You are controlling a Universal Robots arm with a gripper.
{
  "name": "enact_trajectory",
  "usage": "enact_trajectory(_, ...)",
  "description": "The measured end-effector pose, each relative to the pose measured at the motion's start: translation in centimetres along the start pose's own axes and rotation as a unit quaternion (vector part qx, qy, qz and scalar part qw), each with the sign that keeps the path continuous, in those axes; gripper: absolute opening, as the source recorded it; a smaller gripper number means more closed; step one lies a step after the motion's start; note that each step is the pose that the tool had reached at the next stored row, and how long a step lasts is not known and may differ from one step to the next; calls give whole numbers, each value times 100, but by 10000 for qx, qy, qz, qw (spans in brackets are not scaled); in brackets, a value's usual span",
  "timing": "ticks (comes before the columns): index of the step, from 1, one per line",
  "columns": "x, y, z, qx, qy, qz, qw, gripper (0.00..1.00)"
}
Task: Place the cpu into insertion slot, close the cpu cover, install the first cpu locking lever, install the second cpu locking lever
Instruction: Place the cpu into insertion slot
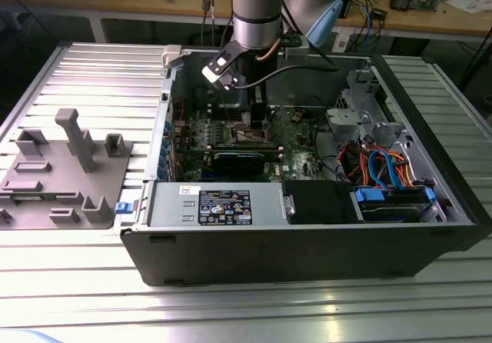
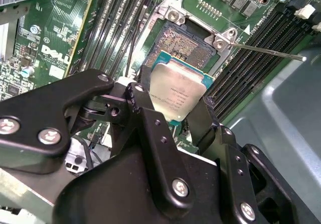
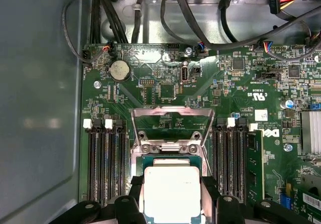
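My gripper [image 2: 173, 99] is shut on the cpu [image 2: 176, 94], a flat square chip with a silvery top, its black fingers [image 2: 150, 128] clamping two opposite edges. The chip hangs just over the insertion slot [image 2: 181, 40], a dark pin field in a metal rim, and covers part of it. In the first wrist view the cpu [image 3: 171, 191] sits between the fingers [image 3: 134, 201], and the cpu cover [image 3: 172, 115] stands folded back beyond the socket. A thin locking lever [image 2: 266, 50] sticks out free to one side. In the exterior view the gripper [image 1: 252, 128] reaches down onto the motherboard.
Long memory slots [image 3: 103, 158] flank the socket on both sides. Black cables [image 3: 150, 13] run along the board's edge by the grey case wall [image 3: 40, 108]. The exterior view shows a power supply [image 1: 219, 204], a drive bay with coloured cables [image 1: 384, 166] and a grey fixture plate [image 1: 61, 166].
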State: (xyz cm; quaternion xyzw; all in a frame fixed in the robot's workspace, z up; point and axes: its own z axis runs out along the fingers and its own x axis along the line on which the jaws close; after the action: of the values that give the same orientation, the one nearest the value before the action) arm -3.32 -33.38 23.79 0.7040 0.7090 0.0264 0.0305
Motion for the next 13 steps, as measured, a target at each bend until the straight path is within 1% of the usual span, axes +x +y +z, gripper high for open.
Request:
enact_trajectory(3, 1, -11, 11, -3, 3, 1, 10000, 54)
enact_trajectory(7, 1, -37, 70, -5, 0, -1, 10000, 54)
enact_trajectory(8, 1, -54, 162, -4, 0, 2, 10000, 54)
enact_trajectory(9, 2, -61, 193, -4, -1, 16, 10000, 54)
enact_trajectory(10, 2, -71, 263, -5, -1, 21, 10000, 54)
enact_trajectory(11, 2, -98, 315, -4, -2, 22, 10000, 54)
enact_trajectory(12, 3, -103, 344, -4, -1, 23, 10000, 54)
enact_trajectory(13, 3, -105, 353, -4, -2, 23, 10000, 54)
